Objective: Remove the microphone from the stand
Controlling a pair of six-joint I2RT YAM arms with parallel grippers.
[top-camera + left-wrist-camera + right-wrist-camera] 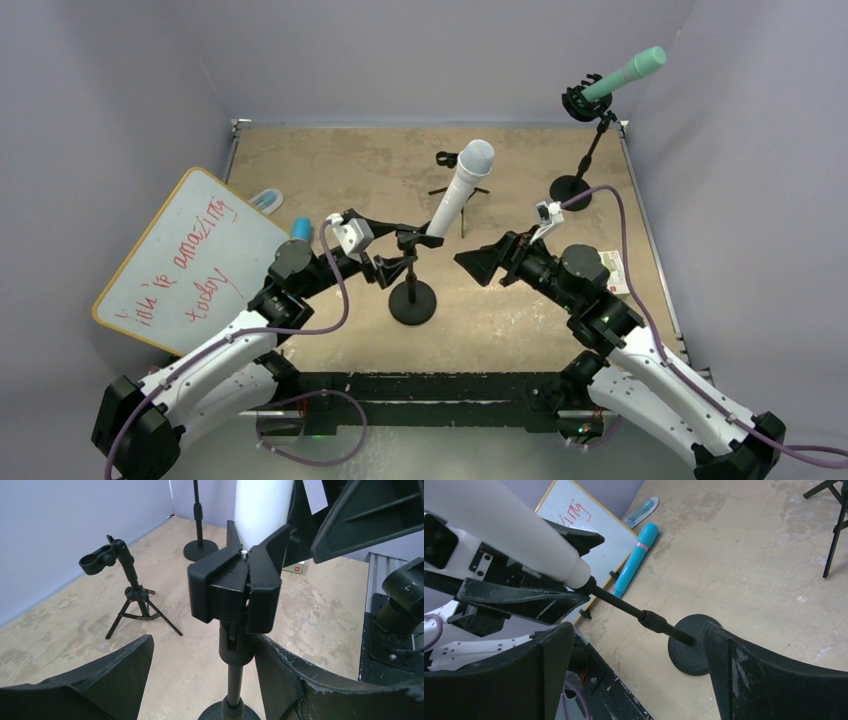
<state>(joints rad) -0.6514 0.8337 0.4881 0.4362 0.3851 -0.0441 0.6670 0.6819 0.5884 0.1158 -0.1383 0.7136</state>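
A white microphone (pixel 460 190) sits tilted in the clip of a black round-based stand (pixel 412 300) at the table's middle. My left gripper (pixel 397 257) is open, its jaws on either side of the stand's neck just below the clip. In the left wrist view the clip (pixel 235 587) and neck stand between the fingers (pixel 100 680), close to the right one, with the microphone (pixel 262 510) above. My right gripper (pixel 487 262) is open and empty, just right of the stand. In the right wrist view the microphone (pixel 509 535) is at upper left, and the pole (pixel 644 617) and base (pixel 689 652) lie ahead.
A whiteboard (pixel 190 260) leans at the left, with a blue microphone (pixel 300 228) beside it. A green microphone (pixel 625 75) sits on a tall stand (pixel 572 188) at the back right. An empty small tripod stand (pixel 455 175) is behind the white microphone.
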